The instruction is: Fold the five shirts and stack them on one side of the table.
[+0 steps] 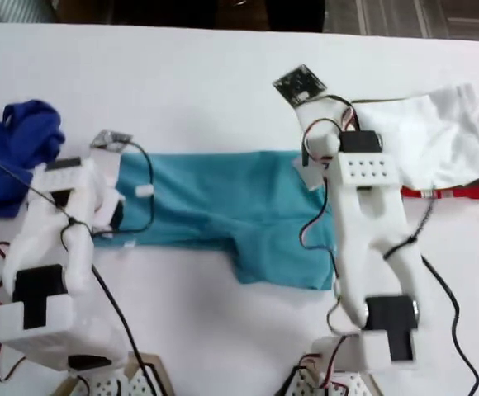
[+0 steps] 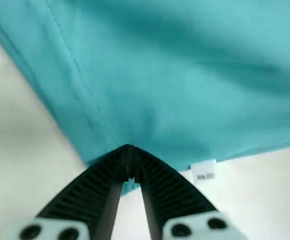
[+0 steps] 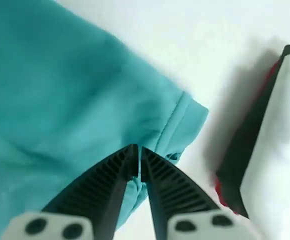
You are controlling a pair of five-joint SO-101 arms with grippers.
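Teal shirt (image 1: 223, 206) spread flat across the middle of the white table (image 1: 182, 74), stretched lengthwise between the two arms. Left gripper (image 2: 128, 156) at the shirt's left end, black ribbed fingers (image 2: 97, 187) pressed together, a fold of the teal hem pinched between the tips. Just beside that pinch, a small white sewn-in label (image 2: 203, 173) poking out from the shirt's edge onto the table. Grey print on it, too small to read.

Right gripper (image 3: 137, 156) at the shirt's right end, close to a stitched sleeve cuff (image 3: 185, 117), tips likewise clamped on teal cloth.

Dark blue shirt (image 1: 12, 157) bunched in a heap at the table's left edge, near the left arm and apart from the teal one. White shirt (image 1: 442, 136) folded flat toward the right edge, on top of a red shirt (image 1: 462, 188), with just a thin red strip peeking out along the near side.
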